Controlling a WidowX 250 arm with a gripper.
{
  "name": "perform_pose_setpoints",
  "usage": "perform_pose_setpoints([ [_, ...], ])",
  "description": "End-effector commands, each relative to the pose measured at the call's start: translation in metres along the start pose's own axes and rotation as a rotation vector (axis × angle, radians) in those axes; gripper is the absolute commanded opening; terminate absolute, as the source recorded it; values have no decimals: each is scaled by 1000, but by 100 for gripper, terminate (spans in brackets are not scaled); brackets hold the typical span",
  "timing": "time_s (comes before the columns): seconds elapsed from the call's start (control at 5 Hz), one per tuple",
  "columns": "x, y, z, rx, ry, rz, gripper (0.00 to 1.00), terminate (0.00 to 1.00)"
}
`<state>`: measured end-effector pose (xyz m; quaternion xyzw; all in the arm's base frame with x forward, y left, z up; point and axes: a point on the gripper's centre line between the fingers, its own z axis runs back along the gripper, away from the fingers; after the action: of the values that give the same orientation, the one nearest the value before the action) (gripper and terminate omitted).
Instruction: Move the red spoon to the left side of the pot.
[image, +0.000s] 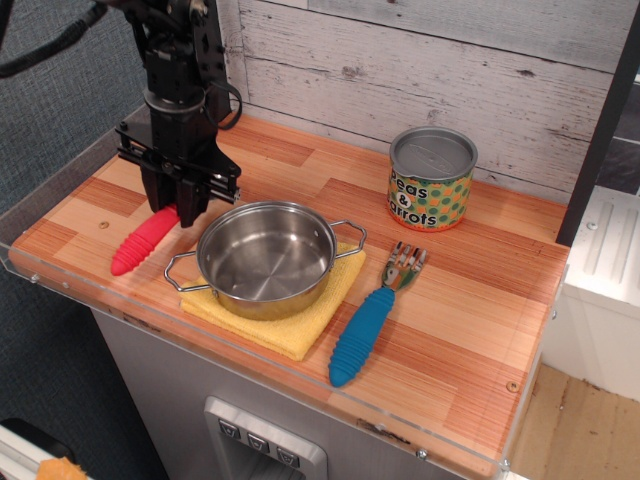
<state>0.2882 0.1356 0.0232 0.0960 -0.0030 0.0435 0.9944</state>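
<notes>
The red spoon (143, 241) lies on the wooden counter just left of the pot (266, 257), its ribbed red handle pointing toward the front left; its silver bowl is hidden under the gripper. The shallow steel pot sits on a yellow cloth (290, 318). My black gripper (175, 212) points straight down over the spoon's upper end, with its fingers on either side of it, left of the pot. I cannot tell whether the fingers still grip the spoon.
A tin can labelled peas and carrots (431, 179) stands at the back right. A fork with a blue ribbed handle (366, 330) lies right of the pot. A clear rim (60, 275) runs along the counter's front edge, and a plank wall is behind.
</notes>
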Motion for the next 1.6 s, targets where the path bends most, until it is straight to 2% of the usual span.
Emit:
perform_pose_setpoints([
  [0.0, 2, 8, 1, 5, -17, 1, 0, 0],
  [0.2, 0, 11, 3, 3, -10, 0, 0, 0],
  [0.4, 0, 14, 5, -12, -6, -35, 100, 0],
  [1.0, -4, 20, 24, -45, -23, 16, 100, 0],
  [1.2, -5, 18, 42, -49, -52, 26, 100, 0],
  [1.4, -5, 15, 58, -24, -56, 42, 100, 0],
])
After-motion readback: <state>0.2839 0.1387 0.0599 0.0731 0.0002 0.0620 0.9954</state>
